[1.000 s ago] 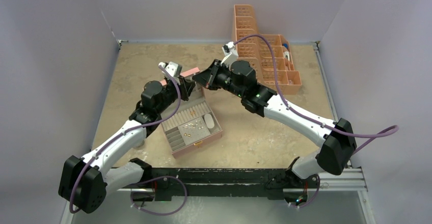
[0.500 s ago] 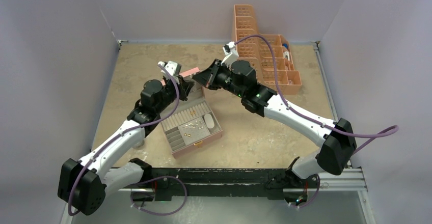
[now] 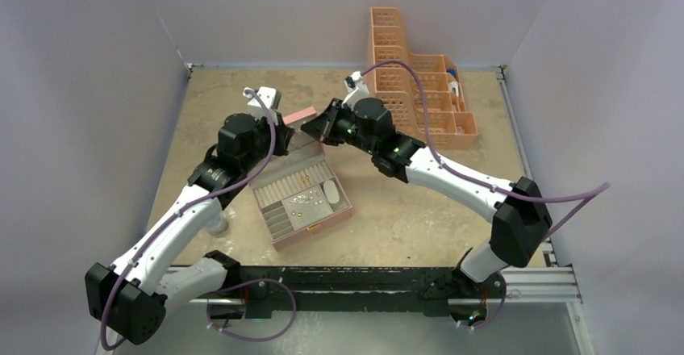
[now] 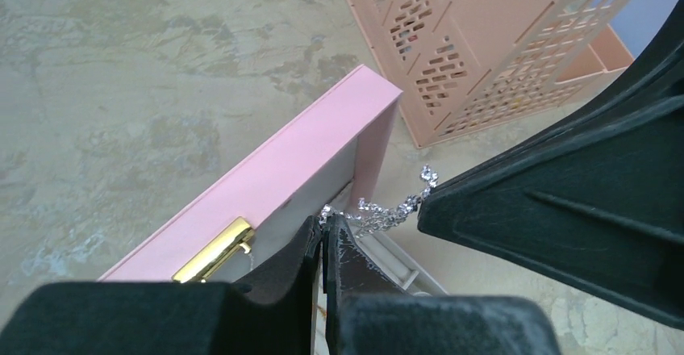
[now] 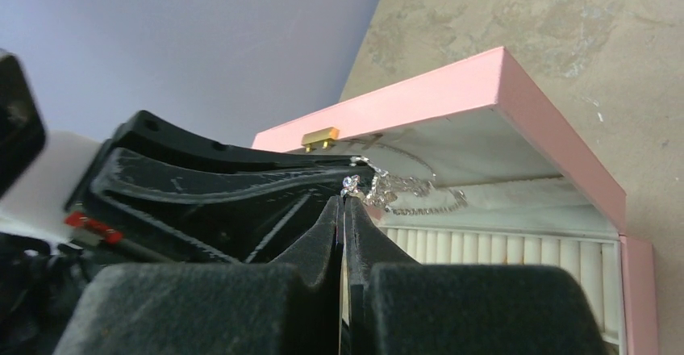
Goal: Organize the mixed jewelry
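An open pink jewelry box lies mid-table with its lid raised at the far side. Small gold and silver pieces lie in its tray. My left gripper and right gripper meet over the lid edge. Each is shut on one end of a sparkling silver chain. The left wrist view shows my left gripper pinching the chain, with the right finger at its other end. In the right wrist view my right gripper pinches the chain before the lid.
An orange slotted organizer stands at the back right and shows in the left wrist view. A pale oval disc lies in the box tray. The lid carries a gold clasp. Ring rolls line the box.
The left gripper has shifted slightly left and the right one has sunk slightly, staying together at the lid. The left arm's wrist has swung up and to the left. The box has not moved.
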Tool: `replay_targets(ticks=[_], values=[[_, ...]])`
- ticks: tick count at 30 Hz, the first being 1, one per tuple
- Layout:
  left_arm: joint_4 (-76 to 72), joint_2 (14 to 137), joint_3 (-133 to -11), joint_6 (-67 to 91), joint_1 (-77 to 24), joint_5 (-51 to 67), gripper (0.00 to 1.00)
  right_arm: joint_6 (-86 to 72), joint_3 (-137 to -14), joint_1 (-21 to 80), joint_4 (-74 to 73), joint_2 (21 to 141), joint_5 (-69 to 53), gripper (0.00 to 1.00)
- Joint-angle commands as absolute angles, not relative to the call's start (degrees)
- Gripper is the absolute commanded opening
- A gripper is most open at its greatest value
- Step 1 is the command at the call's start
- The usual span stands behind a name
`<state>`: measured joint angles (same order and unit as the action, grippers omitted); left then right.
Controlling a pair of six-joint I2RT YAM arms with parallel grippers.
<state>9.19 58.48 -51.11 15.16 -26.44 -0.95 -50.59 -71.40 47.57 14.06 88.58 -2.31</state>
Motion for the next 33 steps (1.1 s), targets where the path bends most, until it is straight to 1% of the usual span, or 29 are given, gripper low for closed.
replay_targets(ticks=[1,7,16,33], values=[[12.71,59.17,-54.84,13.25,-26.72,-4.67,0.0,-51.33,-72.43,47.59,17.4,89.03,-1.45,0.0],[15.03,60.67,-56.56,13.1,-26.72,-6.59,0.0,-51.11,-73.31,47.63,17.81,91.13,-0.93,0.0],[12.41,62.06,-56.91,11.03,-26.72,-9.64,0.0,-50.2,-72.73,47.59,22.26,92.69,1.54,0.0],[1.07,59.85,-50.99,7.35,-26.77,-10.58,0.0,-49.09,-72.14,47.63,26.56,94.66,2.86,0.0]])
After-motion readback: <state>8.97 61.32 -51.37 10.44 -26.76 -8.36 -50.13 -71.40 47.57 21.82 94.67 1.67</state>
